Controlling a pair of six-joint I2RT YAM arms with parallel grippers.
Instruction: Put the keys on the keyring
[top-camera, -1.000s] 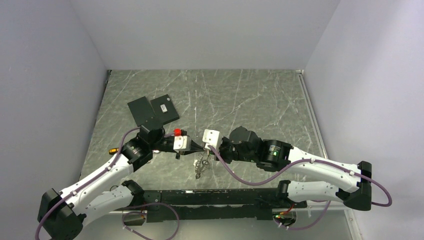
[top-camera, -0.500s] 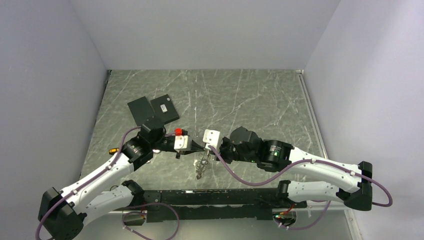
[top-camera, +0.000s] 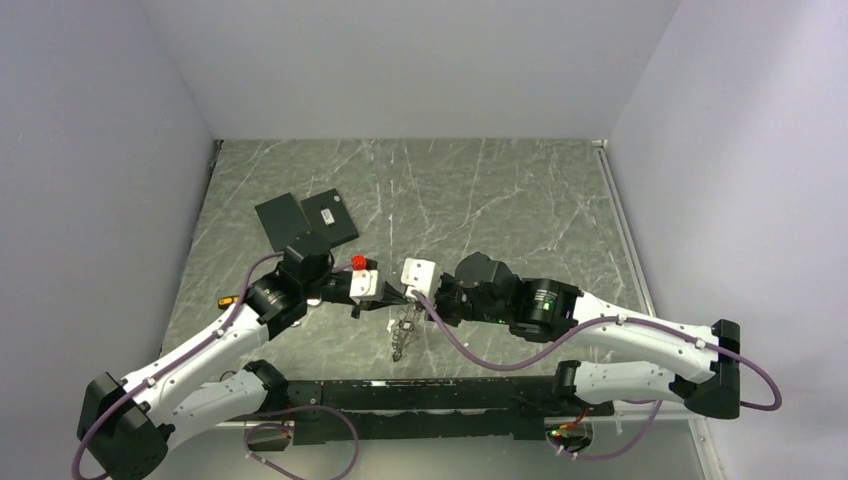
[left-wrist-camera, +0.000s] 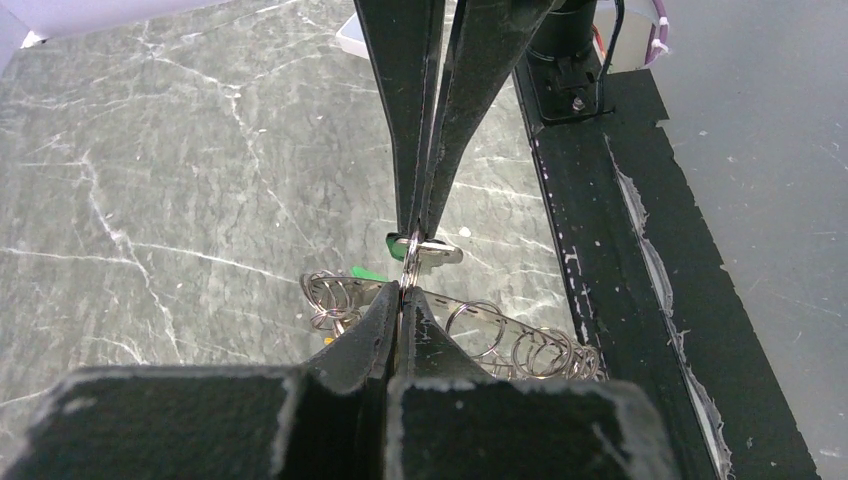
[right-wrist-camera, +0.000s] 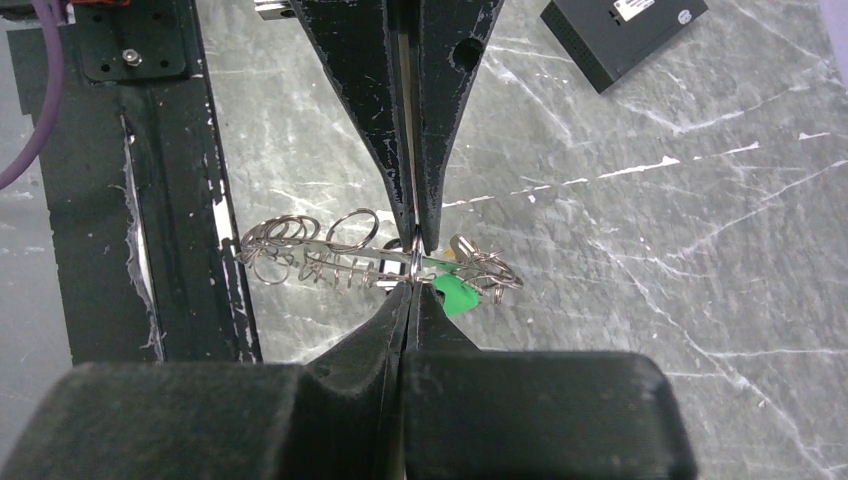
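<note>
My left gripper (top-camera: 388, 297) and right gripper (top-camera: 402, 298) meet tip to tip well above the table's front middle. Both are shut on the same thin metal ring of the keyring (left-wrist-camera: 409, 262), seen edge-on between the tips. It also shows in the right wrist view (right-wrist-camera: 414, 262). The cord of linked rings (left-wrist-camera: 505, 338) hangs below with the green tag (right-wrist-camera: 457, 296). It trails toward the front edge in the top view (top-camera: 401, 337). A small silver piece (left-wrist-camera: 441, 251), perhaps a key, sits at the ring. I see no black key heads.
Two flat black plates (top-camera: 305, 221) lie at the back left, one showing in the right wrist view (right-wrist-camera: 622, 24). A small yellow-and-black item (top-camera: 228, 300) lies by the left arm. The black taped front rail (left-wrist-camera: 600, 260) runs close under the hanging cord.
Both grippers have stayed about where they were, still pinching the ring. The cord hangs much as before.
</note>
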